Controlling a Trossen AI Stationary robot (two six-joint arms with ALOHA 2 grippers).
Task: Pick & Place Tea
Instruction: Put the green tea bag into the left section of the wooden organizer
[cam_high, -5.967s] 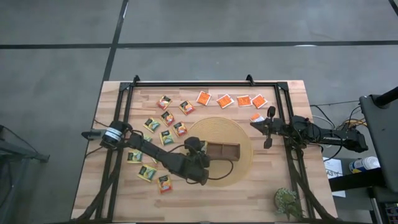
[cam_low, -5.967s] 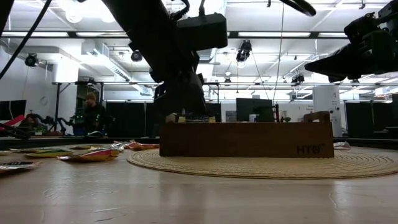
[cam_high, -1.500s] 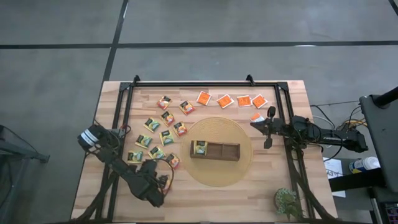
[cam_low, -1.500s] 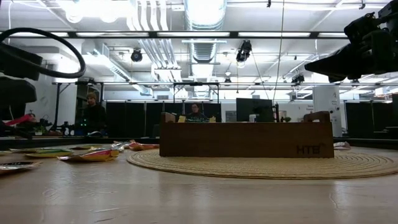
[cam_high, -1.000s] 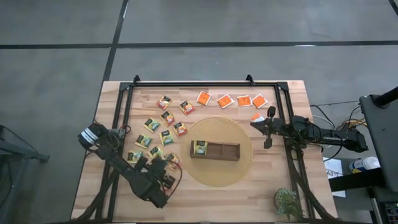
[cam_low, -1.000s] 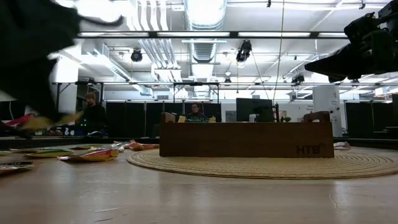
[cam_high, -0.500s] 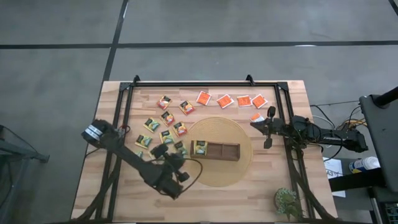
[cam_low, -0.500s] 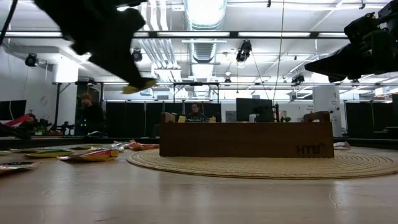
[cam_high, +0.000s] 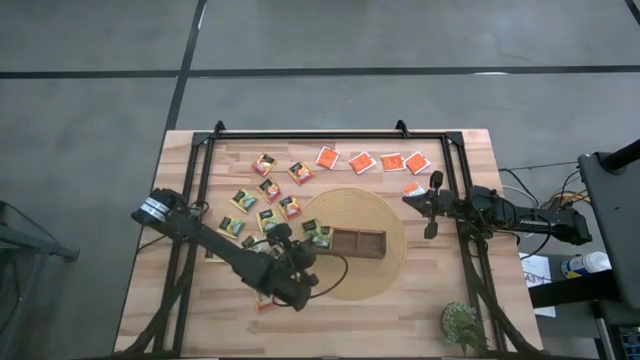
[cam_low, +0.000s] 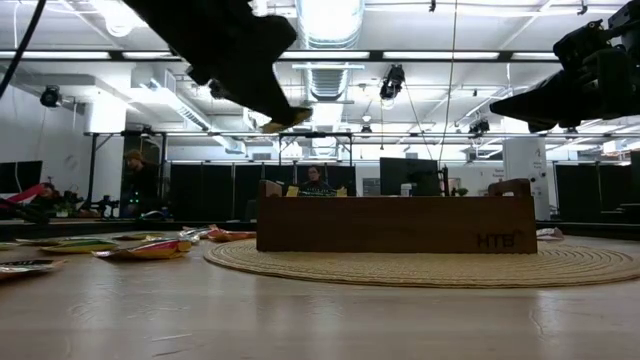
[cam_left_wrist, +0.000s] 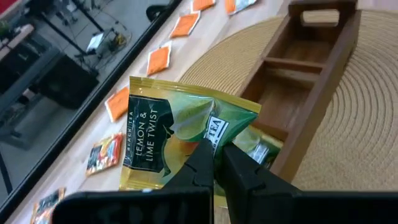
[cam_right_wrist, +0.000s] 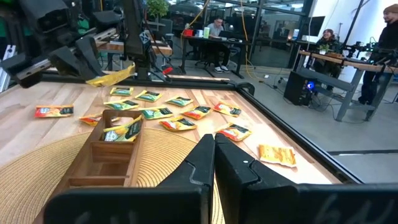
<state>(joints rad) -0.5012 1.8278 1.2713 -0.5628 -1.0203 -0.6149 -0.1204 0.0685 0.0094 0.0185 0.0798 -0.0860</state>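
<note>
A green-and-yellow tea sachet (cam_left_wrist: 163, 140) hangs in the air with my left gripper (cam_left_wrist: 216, 163) shut on it. In the low view the sachet (cam_low: 286, 122) is well above the left end of the brown wooden tray (cam_low: 400, 224). The tray (cam_high: 364, 243) lies on a round woven mat (cam_high: 385, 215), and its left compartment holds another green sachet (cam_right_wrist: 122, 132). More sachets lie flat on the table: green and yellow ones (cam_high: 245, 200) on the left, orange ones (cam_high: 362, 162) along the far side. My right gripper (cam_right_wrist: 214, 155) waits shut by the right edge. My left gripper pinches the sachet between its two fingers at one edge (cam_left_wrist: 210, 142), where the foil is creased. The fingers come slanting down from the table's near left side. The sachet sticks out ahead of them, lifted clear above the tray's left end.
A black frame rail (cam_high: 330, 134) runs around the table's far and side edges. A small potted plant (cam_high: 462, 325) stands at the near right corner. One orange sachet (cam_high: 412, 188) lies close to the right gripper. Bare wood stretches along the near edge.
My left gripper has carried the green-and-yellow sachet up and toward the table's right, from over the near left sachets to the tray's left end. It has rolled about its own line on the way and stayed shut on the sachet.
</note>
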